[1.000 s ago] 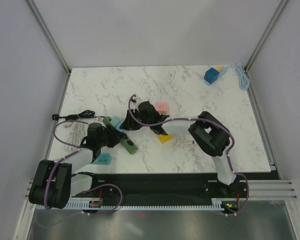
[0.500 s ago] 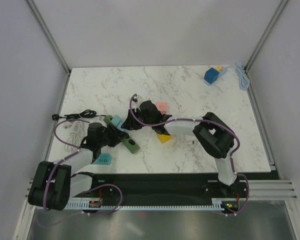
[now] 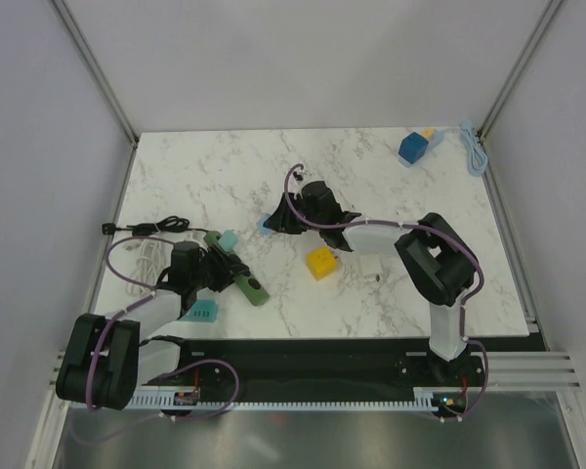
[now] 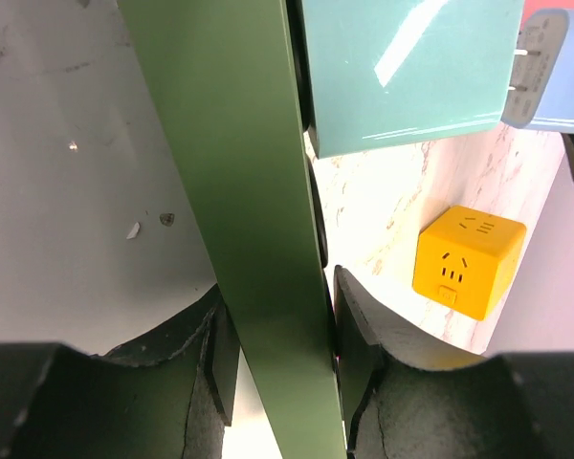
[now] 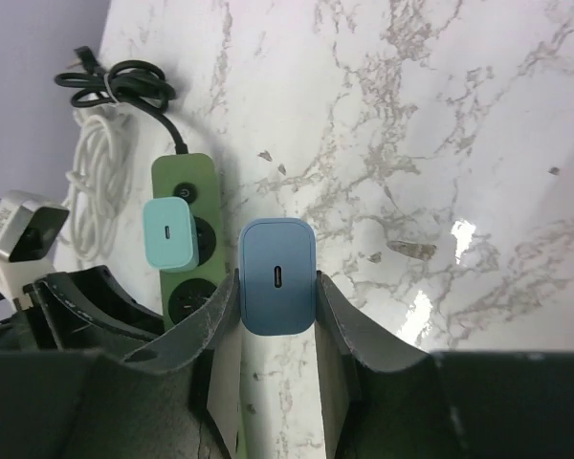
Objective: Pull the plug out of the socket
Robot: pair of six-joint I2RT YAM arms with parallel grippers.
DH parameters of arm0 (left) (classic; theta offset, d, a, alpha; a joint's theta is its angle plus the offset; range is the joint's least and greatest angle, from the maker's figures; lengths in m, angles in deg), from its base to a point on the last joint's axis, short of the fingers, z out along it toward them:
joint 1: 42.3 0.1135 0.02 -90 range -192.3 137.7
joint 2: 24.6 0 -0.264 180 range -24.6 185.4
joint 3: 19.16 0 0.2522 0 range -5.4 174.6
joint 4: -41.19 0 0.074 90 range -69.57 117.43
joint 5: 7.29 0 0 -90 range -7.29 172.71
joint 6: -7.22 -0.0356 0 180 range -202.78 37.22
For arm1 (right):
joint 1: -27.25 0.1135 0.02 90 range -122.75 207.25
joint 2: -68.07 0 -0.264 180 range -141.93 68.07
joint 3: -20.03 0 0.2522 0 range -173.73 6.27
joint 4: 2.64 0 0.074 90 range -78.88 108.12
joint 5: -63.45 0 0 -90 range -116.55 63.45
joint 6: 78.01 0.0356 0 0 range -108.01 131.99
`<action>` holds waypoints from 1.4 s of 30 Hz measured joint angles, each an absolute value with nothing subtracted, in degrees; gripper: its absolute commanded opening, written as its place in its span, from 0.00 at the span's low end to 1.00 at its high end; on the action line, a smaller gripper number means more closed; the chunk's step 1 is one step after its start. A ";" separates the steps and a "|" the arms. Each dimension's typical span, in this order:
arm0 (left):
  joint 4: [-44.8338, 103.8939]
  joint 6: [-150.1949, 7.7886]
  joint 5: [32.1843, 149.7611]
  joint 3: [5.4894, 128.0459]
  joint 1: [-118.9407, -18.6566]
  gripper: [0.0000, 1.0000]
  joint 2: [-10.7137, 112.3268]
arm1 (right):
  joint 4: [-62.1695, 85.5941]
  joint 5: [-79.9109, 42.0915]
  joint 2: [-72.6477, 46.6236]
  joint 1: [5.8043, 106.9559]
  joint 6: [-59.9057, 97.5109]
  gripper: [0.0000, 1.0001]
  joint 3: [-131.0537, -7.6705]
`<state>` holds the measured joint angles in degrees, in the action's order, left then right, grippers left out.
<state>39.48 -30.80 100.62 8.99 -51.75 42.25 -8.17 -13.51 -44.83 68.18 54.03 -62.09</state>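
The right gripper [image 5: 277,298] is pinching a pale blue rectangular plug [image 5: 277,275] clear of the long green plastic socket strip [image 5: 199,170]. The left gripper [image 4: 285,359] is clamping it.

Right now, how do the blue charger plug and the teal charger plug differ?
The blue charger plug is clear of the socket, clamped in the right gripper; the teal charger plug sits plugged into the green power strip. The blue plug's prongs show bare in the left wrist view; the teal plug's are hidden. Blue is the darker colour, teal the paler. Both are rounded rectangular blocks with one small port slot on the face.
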 measured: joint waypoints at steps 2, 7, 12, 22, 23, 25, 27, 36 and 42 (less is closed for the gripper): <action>39.68 -30.77 100.65 8.99 -51.75 0.02 42.51 | -5.16 -16.57 -43.30 68.68 51.39 0.00 -62.28; 40.38 -30.75 100.84 9.01 -51.69 0.02 43.08 | -0.72 -21.18 -39.13 69.47 46.75 0.00 -61.89; 40.46 -30.75 100.84 9.01 -51.66 0.02 43.12 | 0.46 -23.00 -35.46 67.33 43.45 0.04 -58.59; 40.73 -30.75 101.02 9.01 -51.64 0.02 43.28 | 3.02 -22.96 -35.22 64.51 40.11 0.22 -52.62; 40.73 -30.75 100.99 9.01 -51.64 0.02 43.28 | 3.04 -22.78 -35.22 64.46 40.00 0.24 -52.12; 40.75 -30.77 101.02 9.01 -51.64 0.02 43.28 | 3.06 -22.52 -35.22 64.31 39.76 0.29 -51.42; 40.75 -30.77 101.02 9.01 -51.64 0.02 43.28 | 3.04 -22.50 -35.22 64.25 39.54 0.36 -51.05; 40.70 -30.77 101.04 9.01 -51.62 0.02 43.21 | 4.05 -24.05 -34.49 63.72 37.99 0.74 -50.83; 40.68 -30.77 101.04 9.01 -51.62 0.02 43.15 | 6.54 -26.19 -32.92 63.66 37.42 0.77 -51.42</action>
<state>40.68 -30.77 101.04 9.01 -51.62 43.15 6.54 -26.19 -32.92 63.66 37.42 -51.42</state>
